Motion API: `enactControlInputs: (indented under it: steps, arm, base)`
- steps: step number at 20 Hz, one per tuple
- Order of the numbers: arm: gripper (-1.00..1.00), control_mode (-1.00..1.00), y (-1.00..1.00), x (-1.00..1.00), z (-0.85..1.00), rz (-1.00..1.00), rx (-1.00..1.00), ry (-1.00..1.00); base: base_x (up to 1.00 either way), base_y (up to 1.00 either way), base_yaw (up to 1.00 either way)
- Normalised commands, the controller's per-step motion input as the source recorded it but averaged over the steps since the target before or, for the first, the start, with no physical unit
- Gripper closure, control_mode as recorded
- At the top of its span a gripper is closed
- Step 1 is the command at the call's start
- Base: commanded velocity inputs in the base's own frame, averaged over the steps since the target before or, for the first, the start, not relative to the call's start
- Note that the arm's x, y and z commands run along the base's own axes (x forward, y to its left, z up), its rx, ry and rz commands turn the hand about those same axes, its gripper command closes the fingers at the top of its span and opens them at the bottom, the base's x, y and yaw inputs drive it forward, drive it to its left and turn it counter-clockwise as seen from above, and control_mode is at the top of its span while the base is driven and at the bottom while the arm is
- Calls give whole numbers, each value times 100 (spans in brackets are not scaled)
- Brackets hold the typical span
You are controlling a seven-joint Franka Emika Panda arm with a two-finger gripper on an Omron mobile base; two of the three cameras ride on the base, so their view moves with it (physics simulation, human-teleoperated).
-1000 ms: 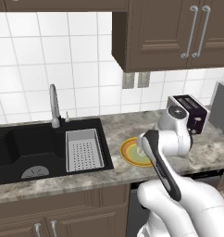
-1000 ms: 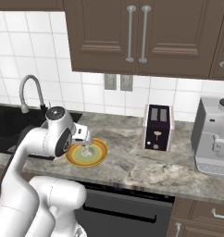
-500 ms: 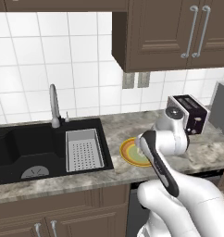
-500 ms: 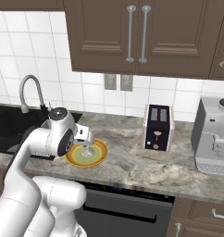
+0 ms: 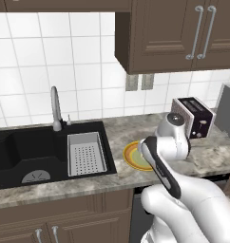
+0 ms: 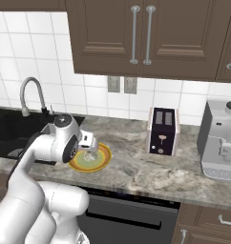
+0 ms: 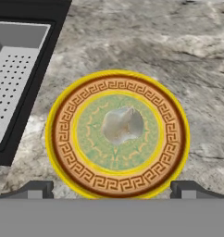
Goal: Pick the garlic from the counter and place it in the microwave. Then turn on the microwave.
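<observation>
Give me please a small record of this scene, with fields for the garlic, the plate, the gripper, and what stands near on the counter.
garlic: off-white bulb, lying in the middle of the plate
plate: round, yellow rim, brown patterned ring, green centre, on the counter, beside the sink
gripper: open, above the plate, touching nothing
sink: black, with a grey perforated tray
toaster: black and silver, to the right of the plate

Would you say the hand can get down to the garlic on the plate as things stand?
Probably yes. The hand is open above the garlic, which lies alone in the middle of the plate, with its fingertips standing wide on either side and nothing between.
</observation>
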Motion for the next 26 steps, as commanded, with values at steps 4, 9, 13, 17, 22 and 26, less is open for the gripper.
enactControlInputs:
  steps: [4,9,13,17,22,26]
  arm:
    - [-100,-100,0,11,-13,0,0,0]
    - [-100,-100,0,8,-15,0,0,0]
    - [-100,-100,0,0,-16,-1,0,0]
    - [-100,-100,0,0,-16,-1,0,0]
    - [-100,-100,0,0,-20,0,0,0]
    - [-100,-100,0,0,-20,0,0,-1]
  base:
    - [0,0,0]
    - [0,0,0]
    - [0,0,0]
    - [0,0,0]
    - [0,0,0]
    - [0,0,0]
